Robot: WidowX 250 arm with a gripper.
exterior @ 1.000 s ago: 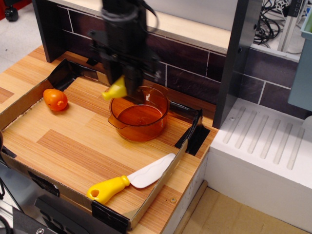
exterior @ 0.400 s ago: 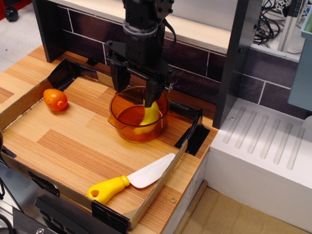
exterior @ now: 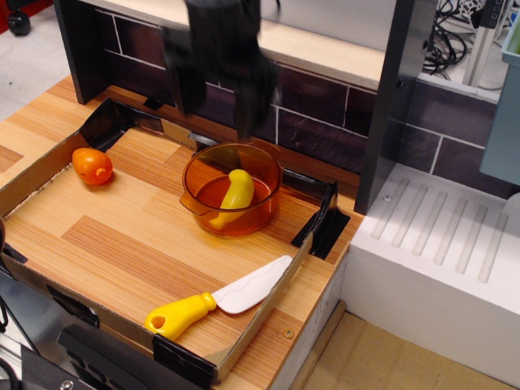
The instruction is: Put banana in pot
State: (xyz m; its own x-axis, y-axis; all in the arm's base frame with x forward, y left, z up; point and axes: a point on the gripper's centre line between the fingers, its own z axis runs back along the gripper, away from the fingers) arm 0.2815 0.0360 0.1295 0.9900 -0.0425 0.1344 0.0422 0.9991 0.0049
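Small yellow plastic banana (exterior: 233, 195) rests in the round amber pot (exterior: 197, 173); your blurred gripper (exterior: 218, 89), spread and empty, is rising clear of the rim.

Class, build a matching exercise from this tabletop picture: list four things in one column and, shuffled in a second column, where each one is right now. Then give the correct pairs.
Column 1:
1. banana
2. round orange toy fruit
3. yellow-handled toy knife
4. end effector

Column 2:
A. near the tray's left wall
B. raised above the pot, motion-blurred
C. lying inside the pot
D. at the tray's front edge

Pairs: 1-C, 2-A, 3-D, 4-B
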